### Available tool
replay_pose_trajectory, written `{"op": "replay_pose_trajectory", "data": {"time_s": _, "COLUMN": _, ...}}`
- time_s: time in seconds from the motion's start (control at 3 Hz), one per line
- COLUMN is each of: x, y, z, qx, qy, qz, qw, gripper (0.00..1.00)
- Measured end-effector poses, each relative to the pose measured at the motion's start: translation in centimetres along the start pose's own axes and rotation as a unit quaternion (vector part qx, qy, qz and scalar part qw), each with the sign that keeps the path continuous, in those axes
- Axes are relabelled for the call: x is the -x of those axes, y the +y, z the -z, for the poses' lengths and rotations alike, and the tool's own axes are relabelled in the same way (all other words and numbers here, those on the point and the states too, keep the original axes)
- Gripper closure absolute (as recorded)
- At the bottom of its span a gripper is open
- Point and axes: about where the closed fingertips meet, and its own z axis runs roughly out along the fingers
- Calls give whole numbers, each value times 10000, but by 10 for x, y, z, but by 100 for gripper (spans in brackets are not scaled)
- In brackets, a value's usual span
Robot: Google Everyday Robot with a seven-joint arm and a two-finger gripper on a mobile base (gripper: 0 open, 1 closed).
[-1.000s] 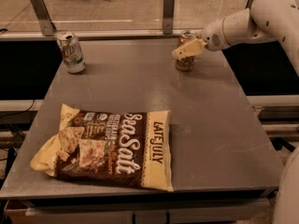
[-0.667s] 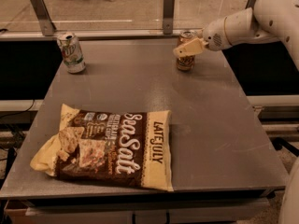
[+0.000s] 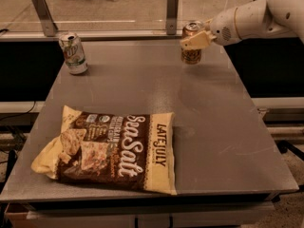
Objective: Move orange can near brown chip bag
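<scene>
The orange can point(image 3: 191, 57) is at the far right of the grey table point(image 3: 209, 127), upright, with its silver top showing. My gripper point(image 3: 192, 42) reaches in from the right and is shut on the can's upper half; one cream finger point(image 3: 195, 41) crosses its front. The can seems to be held just above the table. The brown chip bag point(image 3: 114, 151) lies flat at the near left, with its "Sea Salt" script facing up. It is well apart from the can.
A white-and-green soda can point(image 3: 73, 53) stands at the far left corner. Three metal posts point(image 3: 172, 11) and a rail run along the table's back edge. My white arm point(image 3: 256, 15) comes in over the right back corner.
The gripper and the orange can have risen slightly at the same spot. The chip bag and the white-and-green can have not moved.
</scene>
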Motion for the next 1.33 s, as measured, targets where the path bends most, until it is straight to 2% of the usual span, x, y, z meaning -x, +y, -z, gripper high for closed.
{"op": "replay_pose_trajectory", "data": {"time_s": 0.33, "x": 0, "y": 0, "z": 0, "qx": 1, "qy": 0, "qz": 0, "qw": 10000, "gripper": 100}}
{"op": "replay_pose_trajectory", "data": {"time_s": 0.67, "x": 0, "y": 19, "z": -5, "qx": 163, "qy": -20, "qz": 32, "qw": 9999, "gripper": 100}}
{"op": "replay_pose_trajectory", "data": {"time_s": 1.0, "x": 8, "y": 55, "z": -3, "qx": 375, "qy": -87, "qz": 137, "qw": 9992, "gripper": 100}}
{"op": "replay_pose_trajectory", "data": {"time_s": 1.33, "x": 15, "y": 100, "z": -1, "qx": 636, "qy": -194, "qz": 189, "qw": 9976, "gripper": 100}}
